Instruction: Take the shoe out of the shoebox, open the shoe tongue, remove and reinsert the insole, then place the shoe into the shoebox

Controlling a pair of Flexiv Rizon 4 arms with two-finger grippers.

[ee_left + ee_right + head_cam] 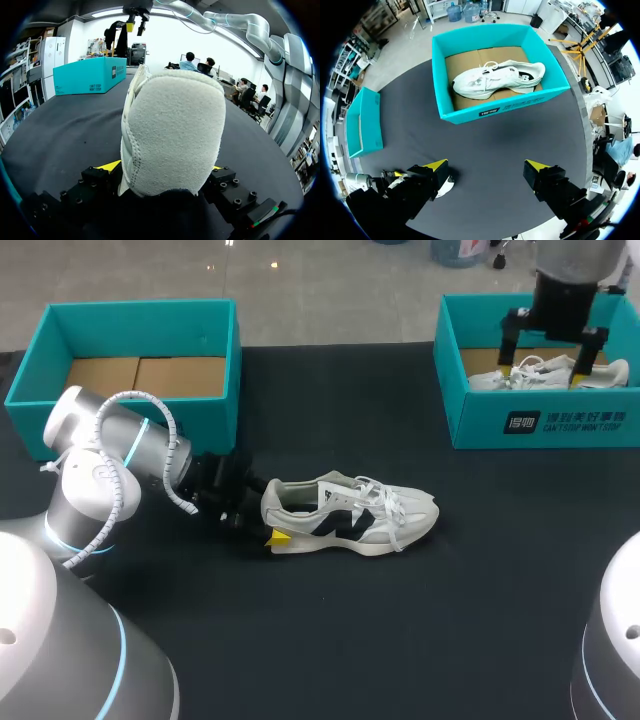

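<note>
At the far left of the tabletop point(400, 620) stands the left shoebox point(140, 332), teal, open at the top, with only its brown cardboard floor showing inside. Just in front of it my left arm comes in low over the dark surface, and the left hand point(268, 520) sits at the heel of the shoe point(350, 515). In the left wrist view the pale suede heel of the shoe point(172, 130) fills the space between the fingers. A yellow tip lies against each side of it, so the left hand point(165, 167) has the heel pinched from two sides.

The shoe stands on its sole near the middle of the tabletop, well apart from both boxes, heel to the left and toe to the right. It is cream with a dark side panel, and its white laces lie loose over the tongue.

Further right, at the back edge, is the right shoebox point(540, 425), also teal and open. A second shoe point(525, 372), white, lies inside on the cardboard floor. The right hand point(545, 368) hangs above the tabletop in front of this box. In the right wrist view its two fingers stand wide apart with nothing between them, and the right hand point(487, 167) looks down on bare tabletop. The right shoebox point(470, 112) and the second shoe point(495, 77) lie ahead of it.
</note>
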